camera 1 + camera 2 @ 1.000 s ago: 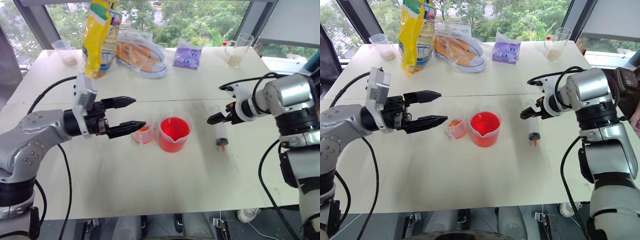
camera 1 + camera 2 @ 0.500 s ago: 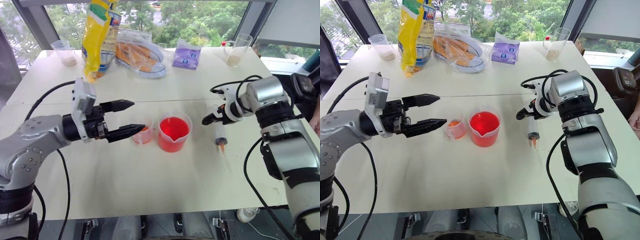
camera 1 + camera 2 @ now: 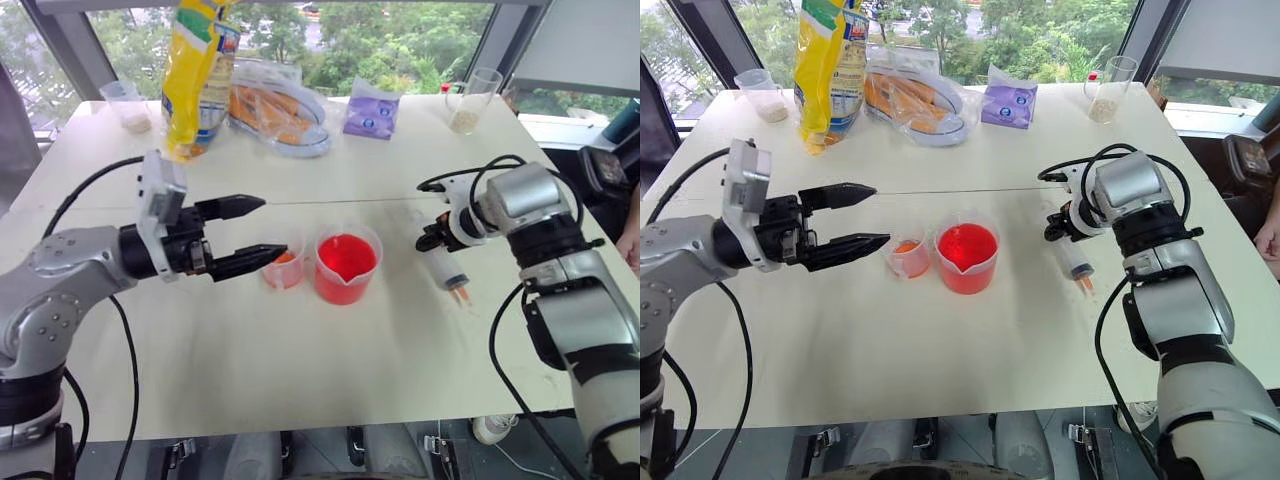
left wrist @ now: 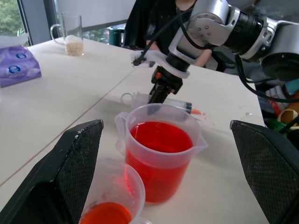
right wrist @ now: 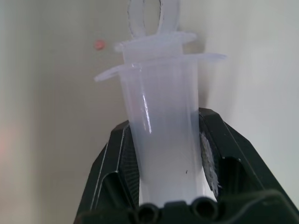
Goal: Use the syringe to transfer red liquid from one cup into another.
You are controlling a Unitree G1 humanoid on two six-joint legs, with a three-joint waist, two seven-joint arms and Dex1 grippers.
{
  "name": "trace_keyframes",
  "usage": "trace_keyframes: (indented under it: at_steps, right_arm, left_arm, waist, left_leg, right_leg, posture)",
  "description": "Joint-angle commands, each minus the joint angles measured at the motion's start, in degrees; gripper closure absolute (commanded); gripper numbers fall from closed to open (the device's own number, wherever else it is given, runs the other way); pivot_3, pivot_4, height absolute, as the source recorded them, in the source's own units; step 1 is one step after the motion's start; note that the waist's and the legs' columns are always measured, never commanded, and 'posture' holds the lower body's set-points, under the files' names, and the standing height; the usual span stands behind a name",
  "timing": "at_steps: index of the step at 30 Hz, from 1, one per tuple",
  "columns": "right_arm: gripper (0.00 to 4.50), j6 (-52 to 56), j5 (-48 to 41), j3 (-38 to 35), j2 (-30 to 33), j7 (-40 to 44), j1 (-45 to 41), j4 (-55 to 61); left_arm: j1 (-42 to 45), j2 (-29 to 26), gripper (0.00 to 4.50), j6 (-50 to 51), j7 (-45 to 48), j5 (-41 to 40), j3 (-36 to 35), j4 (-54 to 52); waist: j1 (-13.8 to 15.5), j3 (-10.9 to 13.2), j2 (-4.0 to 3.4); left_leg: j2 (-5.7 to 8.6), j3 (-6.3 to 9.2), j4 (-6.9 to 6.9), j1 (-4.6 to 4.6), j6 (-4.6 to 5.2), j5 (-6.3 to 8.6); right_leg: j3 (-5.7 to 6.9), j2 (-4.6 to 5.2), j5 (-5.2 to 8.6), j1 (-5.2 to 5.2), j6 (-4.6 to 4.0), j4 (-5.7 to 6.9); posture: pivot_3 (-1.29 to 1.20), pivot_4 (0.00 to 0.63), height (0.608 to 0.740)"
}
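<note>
The syringe (image 3: 450, 270), clear with an orange-red tip, lies on the white table (image 3: 300, 370) to the right of the cups. My right gripper (image 3: 432, 235) is shut on its barrel near the plunger end; in the right wrist view the black fingers (image 5: 117, 158) press both sides of the syringe (image 5: 163, 116). The spouted beaker (image 3: 347, 265) of red liquid stands mid-table. Just left of it is the smaller cup (image 3: 285, 266) with a little orange-red liquid. My left gripper (image 3: 272, 226) hovers open and level beside the smaller cup, holding nothing.
Along the far edge stand a yellow bag (image 3: 195, 70), a clear bag of food (image 3: 280, 110), a purple packet (image 3: 368, 112), a glass with beige grains (image 3: 470, 100) and a plastic cup (image 3: 130, 105). A person's hand (image 3: 1270, 240) shows at the right edge.
My right gripper has closed from open onto the syringe barrel, and the syringe's tip has swung a little to the right. The left gripper has stayed put, open.
</note>
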State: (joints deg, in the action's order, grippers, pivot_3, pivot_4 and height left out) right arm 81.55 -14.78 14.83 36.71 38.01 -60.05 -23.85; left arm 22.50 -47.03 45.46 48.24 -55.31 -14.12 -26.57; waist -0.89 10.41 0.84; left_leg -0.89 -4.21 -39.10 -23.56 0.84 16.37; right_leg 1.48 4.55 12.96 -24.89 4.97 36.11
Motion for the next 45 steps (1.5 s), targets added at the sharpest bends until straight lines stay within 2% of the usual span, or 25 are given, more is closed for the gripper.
trace_keyframes:
  at_steps: [1,3,6,10,13,17,21,26,34,45]
  right_arm:
    - [3.12,-7.76,-4.59,-8.61,4.4,4.22,1.48,18.53]
    - [3.12,-11.02,-5.89,-11.97,5.32,4.41,3.98,25.02]
    - [3.12,-18.75,-8.76,-20.4,2.72,3.08,6.76,32.58]
    - [3.12,-25.68,-18.61,-29.9,-3.49,5.09,8.28,41.03]
    - [3.12,-28.7,-25.68,-32.86,-9.37,4.49,10.58,46.15]
    - [3.12,-31.55,-30.04,-32.95,-15.34,0.69,14.91,48.55]
    - [3.12,-38.39,-28.71,-28.33,-19.22,0.95,22.1,50.34]
    - [3.12,-44.98,-26.18,-23.5,-21.88,0.13,26.84,49.04]
    - [3.12,-58.34,-17.1,-15.56,-21.5,4.67,36.41,43.96]
    - [3.12,-63.4,-14.62,-13.88,-21.16,5.27,37.75,40.89]
  left_arm:
    - [3.53,-1.0,0.0,-1.47,1.33,0.43,-0.66,1.77]
    - [5.25,-1.09,0.0,-1.48,2.29,0.66,-0.24,3.08]
    - [8.54,-0.72,0.0,-1.37,3.64,1.04,0.83,5.31]
    - [13.01,-0.34,0.0,-1.59,5.95,2.04,2.79,8.48]
    - [16.53,0.21,0.0,-1.86,7.81,2.83,4.29,11.1]
    - [19.28,0.77,0.0,-1.91,9.57,3.63,5.37,13.13]
    - [21.46,1.2,0.0,-1.73,11.03,4.5,6.51,14.5]
    - [23.4,2.09,0.0,-0.5,11.79,4.29,7.26,14.66]
    - [26.63,6.06,0.0,1.36,10.91,3.44,8.34,14.37]
    - [27.67,8.94,0.0,0.25,11.53,5.92,10.37,15.57]
  waist:
    - [0.16,0.04,-0.07]
    - [0.22,0.04,-0.05]
    - [0.21,0.02,0.02]
    - [0.05,0.05,0.02]
    - [0.09,0.04,0.04]
    - [0.09,0.03,0.06]
    - [0.19,0.04,0.05]
    - [0.08,0.04,0.04]
    - [0.12,0.05,0.06]
    - [0.1,0.05,0.05]
  left_leg:
    - [0.0,-0.01,0.0,-0.03,0.0,0.0]
    - [0.02,0.01,0.03,-0.05,0.01,0.0]
    - [0.02,0.04,0.03,-0.02,0.01,0.01]
    - [0.02,-0.01,0.01,0.0,-0.01,0.0]
    - [0.0,0.02,0.03,0.03,-0.01,0.0]
    - [-0.01,0.03,0.02,0.08,-0.01,0.0]
    - [0.02,0.03,-0.01,0.09,-0.01,0.0]
    - [0.01,0.03,-0.01,0.09,-0.01,-0.01]
    - [0.05,0.04,-0.03,0.09,-0.01,-0.01]
    - [0.02,0.06,-0.03,0.13,-0.04,-0.02]
  right_leg:
    - [0.0,0.01,0.0,-0.04,0.01,0.01]
    - [0.04,0.01,-0.01,-0.04,0.03,0.0]
    - [0.1,0.01,-0.06,0.03,0.13,-0.04]
    - [0.05,0.01,-0.07,0.03,0.15,-0.02]
    - [0.07,-0.01,-0.07,0.05,0.15,0.01]
    - [0.1,0.01,-0.07,0.12,0.14,0.0]
    - [0.09,0.03,-0.07,0.16,0.14,-0.01]
    - [0.08,0.02,-0.07,0.13,0.14,0.0]
    - [0.06,0.02,-0.06,0.17,0.14,-0.01]
    - [0.07,-0.01,-0.06,0.17,0.14,0.02]
  posture:
    - [0.0,0.15,0.74]
    - [0.0,0.15,0.74]
    - [0.0,0.15,0.74]
    - [0.0,0.15,0.74]
    - [0.0,0.15,0.74]
    - [0.0,0.15,0.74]
    - [0.0,0.15,0.74]
    - [0.0,0.15,0.74]
    - [0.0,0.15,0.74]
    - [0.0,0.15,0.74]
